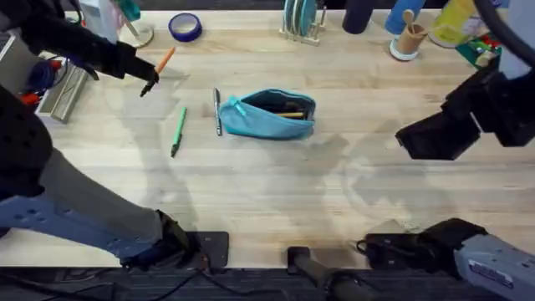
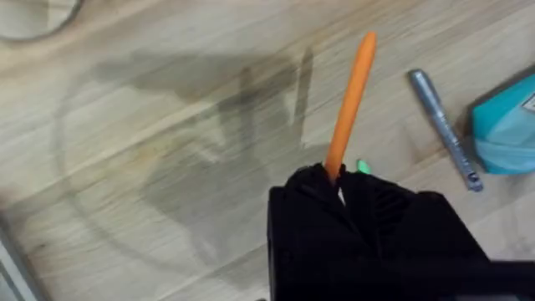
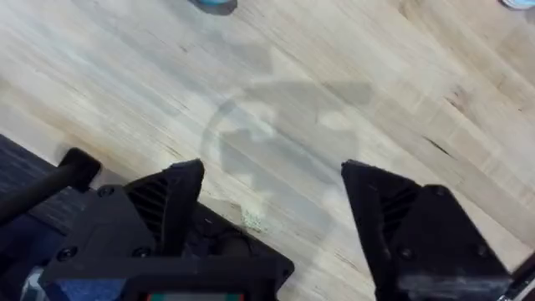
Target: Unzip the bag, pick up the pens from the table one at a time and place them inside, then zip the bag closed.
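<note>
While left gripper (image 2: 338, 188) clamps orange pen (image 2: 351, 104), green pen (image 1: 178, 130), grey pen (image 1: 217, 111) beside open bag (image 1: 272, 114), right gripper (image 3: 272, 188) spread

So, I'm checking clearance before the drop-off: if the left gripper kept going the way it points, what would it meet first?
Holding the orange pen, the left gripper points right along the table. Nothing but bare wood shows directly ahead, though height is unclear.

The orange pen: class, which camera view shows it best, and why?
The left wrist view: the orange pen appears large, its lower end clamped in the left end effector. The overhead view shows it small, held above the table. The right wrist view gives bare tabletop and the open right end effector.
</note>
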You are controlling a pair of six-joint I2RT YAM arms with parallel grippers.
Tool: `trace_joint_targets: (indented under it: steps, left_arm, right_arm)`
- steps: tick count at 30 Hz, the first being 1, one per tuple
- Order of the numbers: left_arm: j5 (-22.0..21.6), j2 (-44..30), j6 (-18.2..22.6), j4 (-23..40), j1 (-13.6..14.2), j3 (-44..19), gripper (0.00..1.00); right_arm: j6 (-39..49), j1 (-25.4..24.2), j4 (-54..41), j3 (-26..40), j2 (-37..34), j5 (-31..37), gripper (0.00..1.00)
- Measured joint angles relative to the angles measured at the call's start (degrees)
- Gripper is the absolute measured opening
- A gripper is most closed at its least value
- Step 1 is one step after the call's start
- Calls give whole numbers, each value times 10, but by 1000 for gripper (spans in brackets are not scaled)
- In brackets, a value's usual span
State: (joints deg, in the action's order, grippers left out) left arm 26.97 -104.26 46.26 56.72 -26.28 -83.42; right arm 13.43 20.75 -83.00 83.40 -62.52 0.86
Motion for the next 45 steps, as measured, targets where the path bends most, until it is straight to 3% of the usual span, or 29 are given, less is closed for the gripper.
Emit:
trace_joint_targets:
  steps: [7,12,31,37,45]
  left_arm:
    - [28,69,0,-4,1,0,42]
    - [44,127,0,6,22,0,42]
    - [53,275,10,48,183,0,42]
    - [52,281,16,66,253,0,42]
    - [33,281,42,88,326,0,42]
  right_arm:
    - [0,0,0,0,0,0,998]
    - [0,0,0,0,0,0,998]
    - [0,0,0,0,0,0,998]
    - [0,0,0,0,0,0,998]
    - [0,0,0,0,0,0,998]
